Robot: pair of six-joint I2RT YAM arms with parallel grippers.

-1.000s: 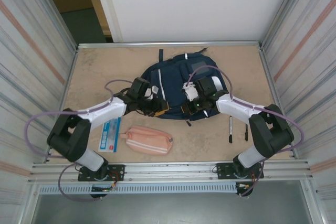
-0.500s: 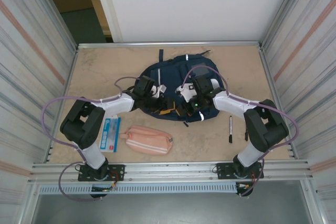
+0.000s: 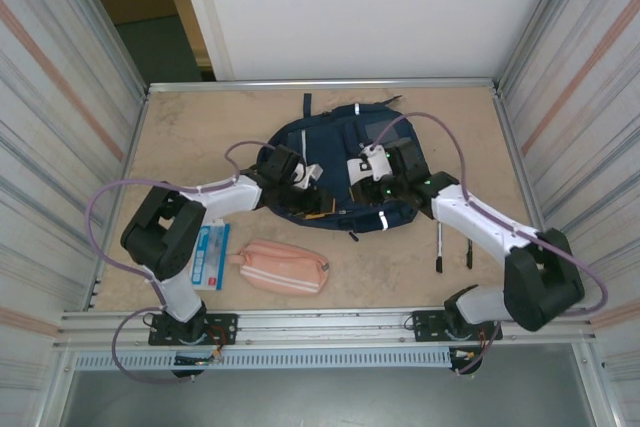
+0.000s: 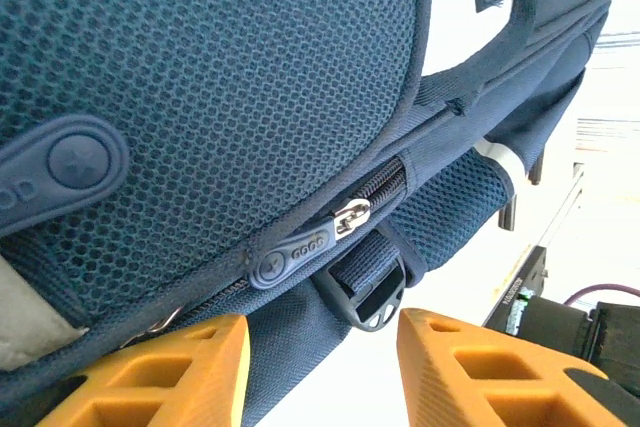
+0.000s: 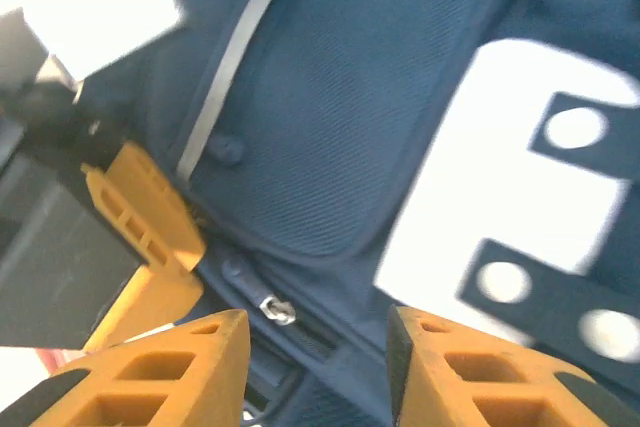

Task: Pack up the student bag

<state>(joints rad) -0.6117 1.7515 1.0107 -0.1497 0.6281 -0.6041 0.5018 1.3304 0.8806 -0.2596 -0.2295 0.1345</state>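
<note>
Toward the left of the table we see a blue packet and a pink pouch lying near the front edge. The student bag lies flat at the table's centre. Our left gripper sits at the bag's near-left edge, jaws part open and clamping nothing, with a zipper pull just beyond the fingertips. Our right gripper hovers over the bag's near-right part, likewise part open and also holding nothing. Two pens lie to the right of the bag.

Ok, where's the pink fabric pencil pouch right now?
Top view: the pink fabric pencil pouch lies near-left, just right of the blue-and-white flat packet, nearer than the navy-blue fabric backpack.
</note>
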